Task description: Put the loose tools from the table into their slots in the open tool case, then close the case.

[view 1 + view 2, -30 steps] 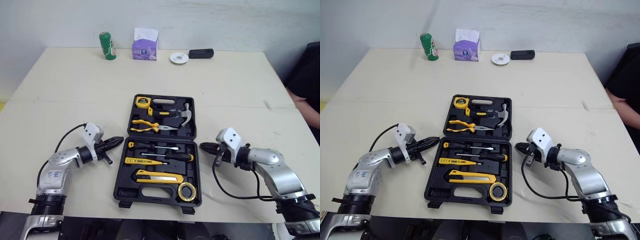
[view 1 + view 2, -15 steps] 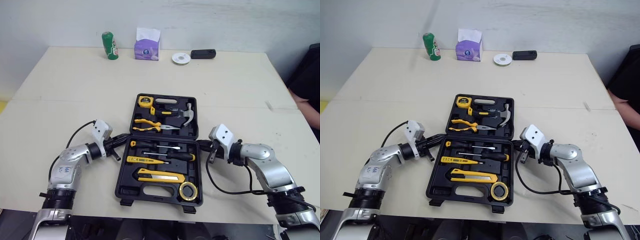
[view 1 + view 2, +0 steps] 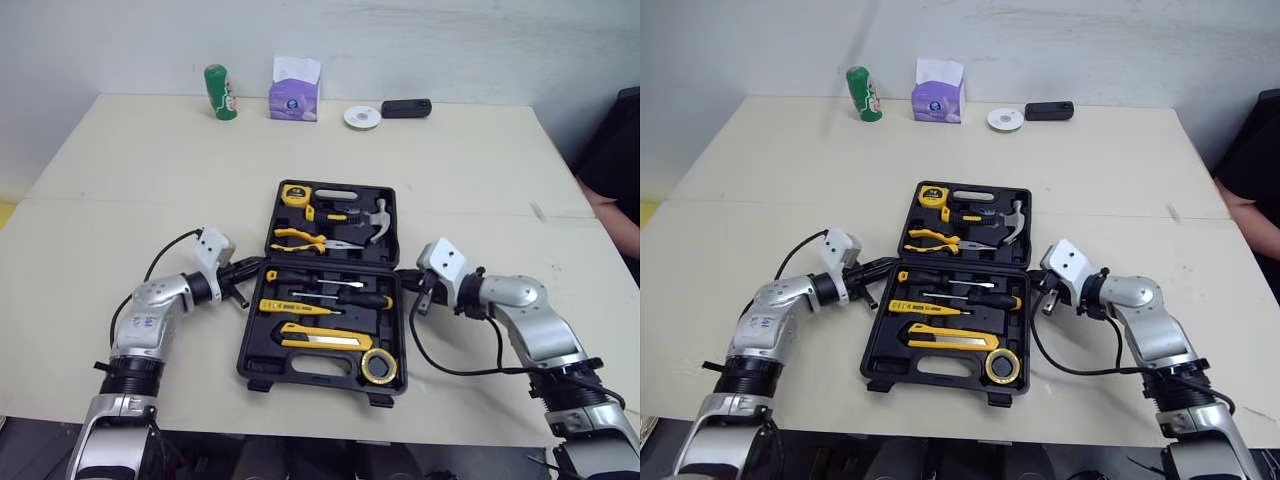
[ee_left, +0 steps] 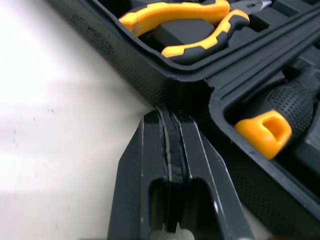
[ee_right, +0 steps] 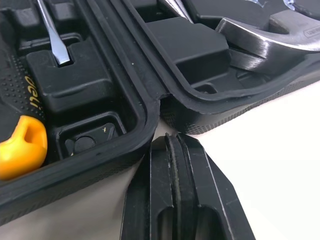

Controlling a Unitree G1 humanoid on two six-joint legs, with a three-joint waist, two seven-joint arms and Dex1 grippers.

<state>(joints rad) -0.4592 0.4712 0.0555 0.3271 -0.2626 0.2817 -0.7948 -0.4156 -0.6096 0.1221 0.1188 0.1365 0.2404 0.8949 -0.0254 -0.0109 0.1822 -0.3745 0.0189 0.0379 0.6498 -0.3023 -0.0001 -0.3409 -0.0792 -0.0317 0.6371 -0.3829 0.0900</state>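
Observation:
The black tool case [image 3: 246, 345] lies open in the middle of the table. Its far half holds a tape measure [image 3: 294, 194], pliers [image 3: 300, 238] and a hammer [image 3: 375, 215]. Its near half holds screwdrivers [image 3: 330, 290], a yellow utility knife [image 3: 315, 338] and a tape roll [image 3: 379, 368]. My left gripper [image 3: 255, 268] is shut, its tip [image 4: 167, 112] against the hinge notch on the case's left side. My right gripper [image 3: 400, 277] is shut too, with its tip [image 5: 172, 140] at the hinge notch on the right side.
Along the table's far edge stand a green can [image 3: 217, 91], a purple tissue box [image 3: 293, 90], a white disc [image 3: 360, 116] and a black object [image 3: 405, 107]. A person's arm [image 3: 610, 215] shows at the right edge.
Both grippers have moved inward from the table beside the case to the two ends of its hinge. The camera view has shifted slightly.

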